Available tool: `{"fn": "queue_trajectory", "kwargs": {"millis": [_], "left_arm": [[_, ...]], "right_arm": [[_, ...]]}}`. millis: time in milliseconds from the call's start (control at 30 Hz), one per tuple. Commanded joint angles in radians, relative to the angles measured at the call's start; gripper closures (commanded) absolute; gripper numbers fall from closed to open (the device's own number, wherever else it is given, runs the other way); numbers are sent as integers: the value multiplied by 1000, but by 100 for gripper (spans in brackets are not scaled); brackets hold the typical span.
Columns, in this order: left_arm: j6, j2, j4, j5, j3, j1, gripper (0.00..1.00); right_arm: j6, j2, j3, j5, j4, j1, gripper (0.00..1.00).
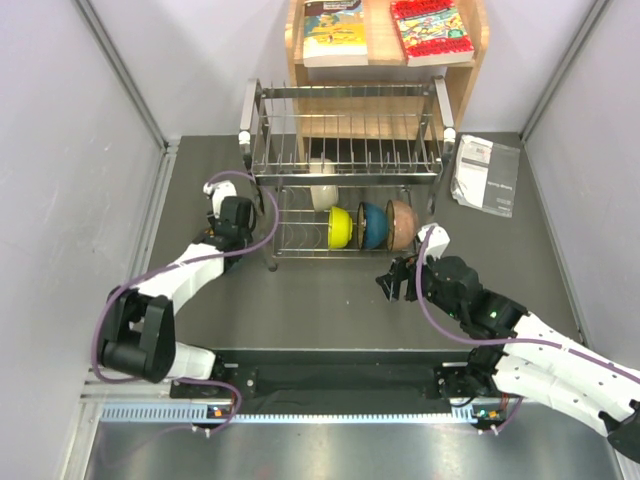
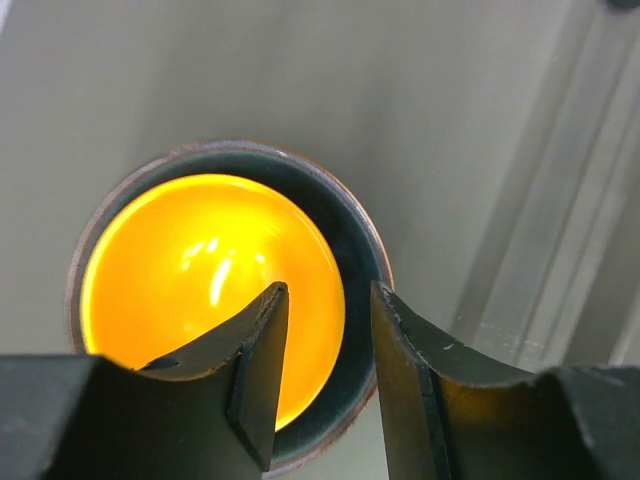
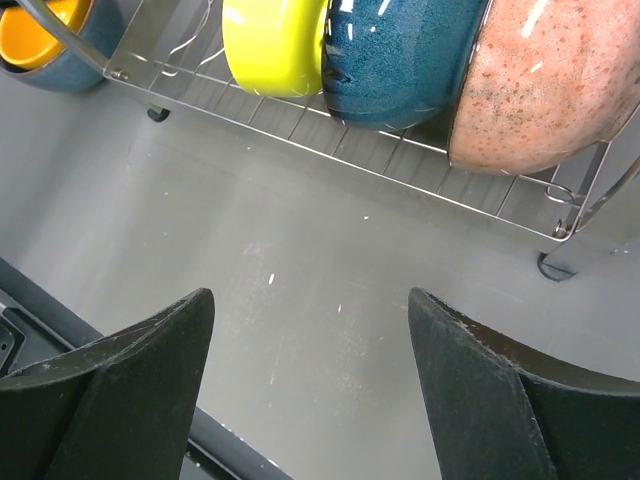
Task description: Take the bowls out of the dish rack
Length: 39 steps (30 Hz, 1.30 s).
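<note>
Dish rack point(image 1: 345, 150): two-tier wire unit, upper ctr of top view, in front of a wooden shelf w/ books. Four bowls in it.

Blue outer bowl point(image 2: 355, 230): largest bowl, out of the rack. It shows at upper left of right wrist view, on the table beside the rack's end. Orange bowl point(image 2: 190, 270) nested inside it.

Lower tier, on edge, side by side, ctr of top view:
- pinkish speckled bowl point(image 3: 540, 90)
- teal-blue bowl point(image 3: 400, 60)
- lime-yellow bowl point(image 3: 270, 40)

Cream-white bowl point(image 1: 322, 185) is behind the lime one, partly hidden.

Left gripper point(image 2: 329, 290): jaws part-way apart, straddling the nested bowls' near rim. Nothing looks clamped; pad contact can't be confirmed.

Right gripper point(image 3: 310, 295): jaws wide, empty, over bare table in front of the lower tier.

Handling, est.: glazed, rigid, prob. ceramic w/ moderate weight, so slick under the pads and liable to chip on wires or on each other. Best hold is across the wall at the exposed rim, one finger inside and one outside. Draw each bowl fwd out of its slot, as the upper tier limits lift.
</note>
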Motion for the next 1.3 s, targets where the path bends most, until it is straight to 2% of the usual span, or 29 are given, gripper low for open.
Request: {"fn": "queue_trajectory", "kwargs": {"millis": [0, 200, 233, 267, 400, 500, 567, 667, 767, 867, 900, 1033, 1100, 1267], "left_arm": [[-25, -142, 39, -28, -5, 6, 56], [-28, -415, -30, -39, -42, 6, 54], [-20, -472, -48, 7, -42, 5, 55], [-29, -498, -135, 42, -36, 4, 55], [-91, -607, -239, 246, -71, -12, 57], [-68, -693, -228, 376, -128, -58, 60], [-56, -710, -255, 406, -126, -100, 61], [-40, -727, -211, 501, -146, -165, 58], [-51, -709, -133, 558, -177, -236, 59], [-46, -618, -9, 645, -200, -310, 58], [-48, -542, 11, 653, -195, -330, 56], [-19, -383, 100, 526, -136, -465, 53], [7, -307, 180, 538, -116, -468, 52], [93, -156, 221, 438, -10, -465, 51]], "right_arm": [[12, -4, -2, -9, 38, -7, 22], [22, -4, -7, -15, 55, -7, 22], [23, -3, -6, -19, 58, -8, 22], [23, 0, -4, -24, 62, -7, 21], [29, 29, -7, -45, 107, -7, 21], [32, 62, 1, -62, 130, -8, 21], [31, 74, 13, -70, 130, -7, 21], [34, 79, 16, -70, 139, -7, 21], [43, 57, 11, -65, 153, -7, 21], [45, 48, 11, -67, 157, -8, 21], [46, 48, 14, -68, 148, -8, 21], [42, 36, 27, -64, 131, -8, 22], [43, 19, 25, -65, 125, -8, 22], [43, -10, 13, -56, 113, -8, 22]]}}
